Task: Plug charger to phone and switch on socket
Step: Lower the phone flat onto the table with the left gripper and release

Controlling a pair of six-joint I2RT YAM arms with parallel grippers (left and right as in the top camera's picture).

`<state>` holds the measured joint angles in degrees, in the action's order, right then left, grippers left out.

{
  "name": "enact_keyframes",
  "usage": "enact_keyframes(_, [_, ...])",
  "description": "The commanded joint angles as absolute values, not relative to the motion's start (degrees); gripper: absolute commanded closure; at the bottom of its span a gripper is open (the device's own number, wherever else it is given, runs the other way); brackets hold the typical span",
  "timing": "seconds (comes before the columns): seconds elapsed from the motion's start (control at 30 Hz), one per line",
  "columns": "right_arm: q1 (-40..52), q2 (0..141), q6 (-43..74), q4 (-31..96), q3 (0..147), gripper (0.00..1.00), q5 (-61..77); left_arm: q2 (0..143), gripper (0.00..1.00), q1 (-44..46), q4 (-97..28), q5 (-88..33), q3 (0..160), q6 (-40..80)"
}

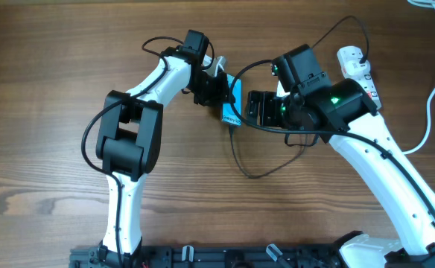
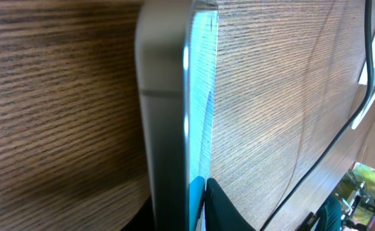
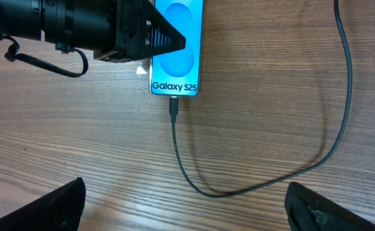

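**Phone** [image 3: 181, 45]: flat and rectangular, with a bright turquoise screen. The near end of the screen reads "Galaxy S25" in dark letters. The left wrist view shows it edge-on, with a silver frame and a thin blue line of screen [image 2: 165, 128]. In the overhead view it appears as a narrow turquoise sliver [image 1: 233, 100] at the middle of the wooden table [image 1: 54, 59]. It is roughly flat, screen up.

**Charger** [image 3: 173, 108]: thin black cable with a small black plug tip. The tip meets the phone's end edge just under the dark letters. How deep it is seated cannot be told. From there the cable sweeps in a loose loop across the table [image 1: 235, 149].

**Socket** [image 1: 359, 68]: white elongated strip with small red marks, at the far right and partly hidden by the right arm. A thick white cord [image 1: 432, 97] trails off beside it.

**Left gripper** [image 1: 219, 91]: closed on the phone's long side. A ridged black finger [image 3: 162, 42] overlaps the screen's edge, and a dark finger [image 2: 221, 206] presses against the glass.

**Right gripper** [image 1: 256, 109]: spread wide and holding nothing. Its two dark fingertips [image 3: 62, 205] sit at the lower corners of its own view, with bare wood and cable between them.

**Position**: the phone is inside the left gripper. The right gripper is well above the phone's plug end and apart from it. The socket is well apart from both grippers.
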<state>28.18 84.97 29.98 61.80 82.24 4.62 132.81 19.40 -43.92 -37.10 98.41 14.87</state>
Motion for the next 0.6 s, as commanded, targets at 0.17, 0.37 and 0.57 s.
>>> enact_keyframes(0.17, [28.03,85.73,30.35,62.15,83.13,0.0,3.55,135.02,0.79,19.38,-44.62,-29.87,98.24,13.96])
enact_keyframes(0.37, [28.03,85.73,30.11,62.65,83.13,0.0,3.36,135.02,0.67,19.38,-44.86,-28.36,98.24,13.98])
enact_keyframes(0.57, [28.03,85.76,30.0,63.05,83.13,0.0,3.36,135.02,0.64,19.38,-46.85,-22.04,98.24,13.98])
